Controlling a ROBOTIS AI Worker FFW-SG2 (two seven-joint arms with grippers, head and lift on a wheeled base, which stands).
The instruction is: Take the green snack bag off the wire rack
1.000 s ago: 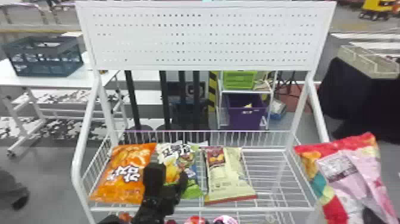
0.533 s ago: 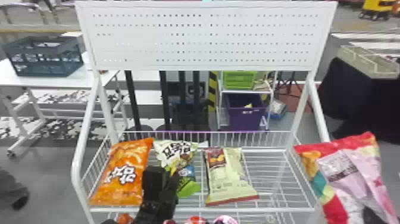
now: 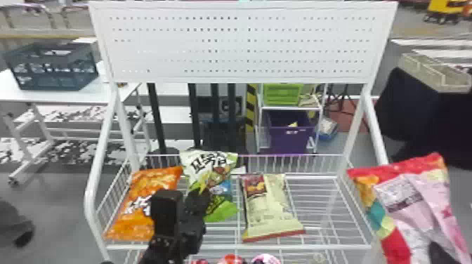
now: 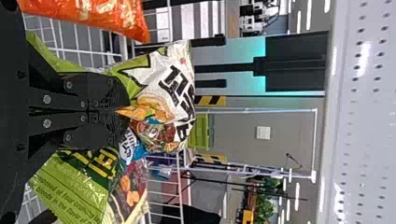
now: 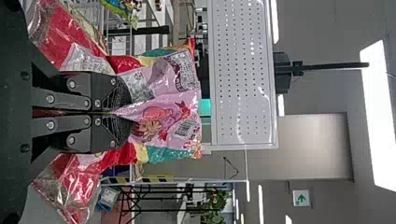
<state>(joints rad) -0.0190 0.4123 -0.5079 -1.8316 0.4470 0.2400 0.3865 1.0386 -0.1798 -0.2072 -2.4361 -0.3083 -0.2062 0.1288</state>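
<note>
You have the green-and-white glossy snack bag (image 4: 180, 81) grasped by your left gripper (image 4: 125, 112), its fingers closed on the bag's face with film bunched between them. The bag is over the white wire rack (image 3: 231, 247), just ahead of that gripper, its printed end up by the back rail. You can't tell whether its lower edge is clear of the wires.

Hold the pinch firm but don't crush the pack. Your next move is best a slow, straight lift, high enough for the hanging end to pass the front rail before you draw it towards you; pulled low, the film could snag or slip. Mind the puffy orange snack bag (image 3: 144, 182) close on the gripper's left and the flat cream-and-maroon snack bag (image 3: 272, 207) to its right.

Your right gripper (image 5: 125, 113) is clamped on a shiny red-and-pink snack bag (image 3: 404, 196), so swing the green one wide of it.

Beyond the left gripper, further off, a purple plastic bin (image 3: 291, 140) has something yellow in it, with a lime-green plastic container (image 3: 282, 94) above. Far to its left sits a dark blue-grey slatted crate (image 3: 52, 75), contents unclear; far to its right, a shallow beige basket (image 3: 426, 73), contents also unclear.
</note>
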